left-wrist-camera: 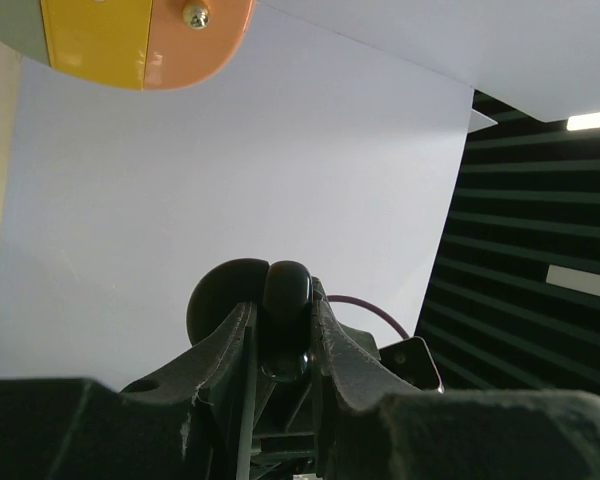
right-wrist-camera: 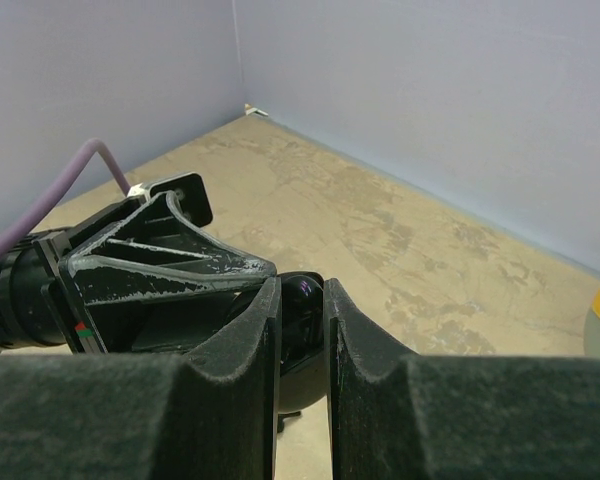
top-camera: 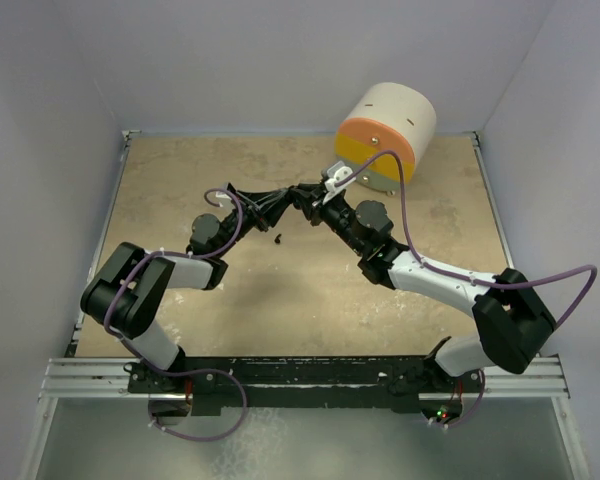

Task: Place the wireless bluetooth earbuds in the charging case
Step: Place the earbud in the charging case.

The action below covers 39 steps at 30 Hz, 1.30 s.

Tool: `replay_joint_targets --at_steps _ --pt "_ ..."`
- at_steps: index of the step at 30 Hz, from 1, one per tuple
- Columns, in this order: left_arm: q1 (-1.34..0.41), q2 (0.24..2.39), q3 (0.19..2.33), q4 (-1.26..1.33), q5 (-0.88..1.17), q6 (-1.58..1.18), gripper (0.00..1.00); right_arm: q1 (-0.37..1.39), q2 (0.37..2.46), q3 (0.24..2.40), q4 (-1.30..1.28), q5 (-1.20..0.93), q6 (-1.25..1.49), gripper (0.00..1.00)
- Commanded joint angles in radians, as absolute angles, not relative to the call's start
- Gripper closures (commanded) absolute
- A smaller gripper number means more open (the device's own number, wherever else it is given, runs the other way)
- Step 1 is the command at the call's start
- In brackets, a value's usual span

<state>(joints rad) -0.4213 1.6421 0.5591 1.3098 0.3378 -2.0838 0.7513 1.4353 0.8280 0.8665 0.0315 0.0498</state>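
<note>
Wireless bluetooth earbud [top-camera: 278,238], black, lies loose on the counter [top-camera: 180,190] at 7 o'clock from both grippers; right gripper jaws clamp a glossy black piece [left-wrist-camera: 287,285], left gripper jaws clamp what seems the black charging case [right-wrist-camera: 302,360]; insertion judged unfinished.

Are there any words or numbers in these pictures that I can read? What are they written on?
No words or numbers can be read anywhere.
On the drum: only tiny dark marks, too small to read.
On the black case: no writing shows.
</note>
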Motion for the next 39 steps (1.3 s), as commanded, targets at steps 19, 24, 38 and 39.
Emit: replay_joint_targets --at_steps 19,24,38,39 --pt "-0.421 1.642 0.586 1.429 0.318 -2.239 1.00 0.747 1.380 0.798 0.829 -0.027 0.013 0.94" --pt "-0.421 1.645 0.590 1.428 0.318 -2.239 1.00 0.748 1.377 0.803 0.815 -0.038 0.017 0.90" --pt "-0.421 1.639 0.603 1.414 0.327 -2.230 1.00 0.748 1.403 0.823 0.801 -0.057 0.023 0.76" --pt "-0.421 1.638 0.603 1.414 0.327 -2.230 1.00 0.748 1.405 0.824 0.801 -0.058 0.024 0.75"
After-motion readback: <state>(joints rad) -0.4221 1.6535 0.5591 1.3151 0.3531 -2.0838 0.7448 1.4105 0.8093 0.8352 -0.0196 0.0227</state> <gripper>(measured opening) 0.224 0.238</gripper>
